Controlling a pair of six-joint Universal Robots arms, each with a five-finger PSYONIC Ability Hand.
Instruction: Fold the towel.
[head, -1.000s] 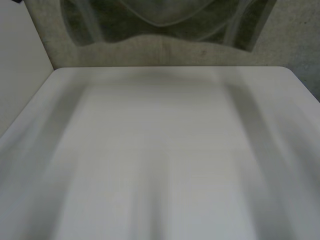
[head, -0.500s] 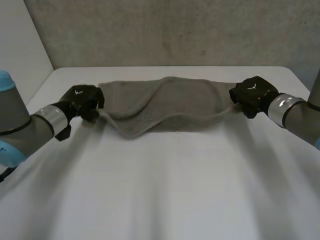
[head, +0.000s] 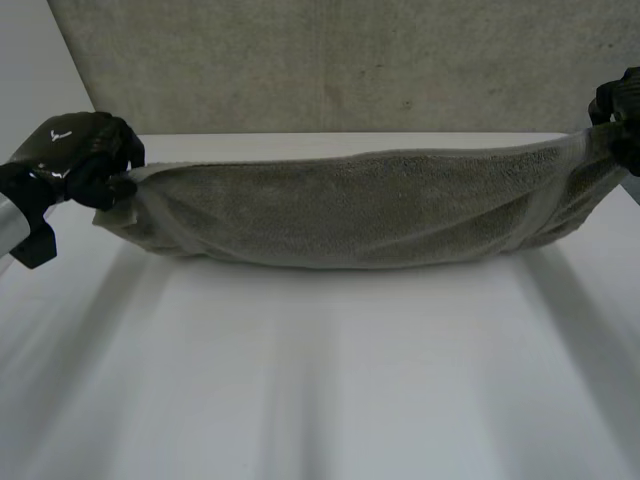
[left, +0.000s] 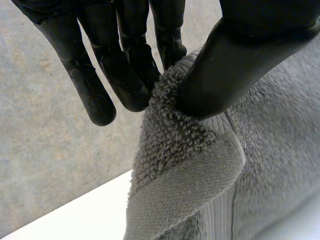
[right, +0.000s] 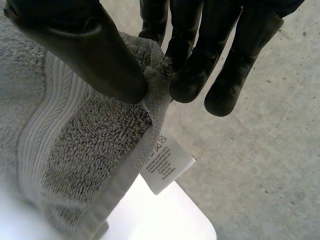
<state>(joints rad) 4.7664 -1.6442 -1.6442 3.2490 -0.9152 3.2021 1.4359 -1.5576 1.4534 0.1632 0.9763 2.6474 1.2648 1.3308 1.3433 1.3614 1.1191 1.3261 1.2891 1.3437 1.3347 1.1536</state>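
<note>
Towel (head: 350, 215) sags between left hand (head: 75, 160) and right hand (head: 620, 105), each pinching a corner, so it is probably best lowered evenly and taut.

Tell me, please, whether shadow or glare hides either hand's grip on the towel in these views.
Head view: no glare; the towel casts faint shade on the table below it. Left wrist view: evenly lit, the left hand plainly pinches a towel corner. Right wrist view: likewise the right hand, near the care label, whose print is too small to read.
</note>
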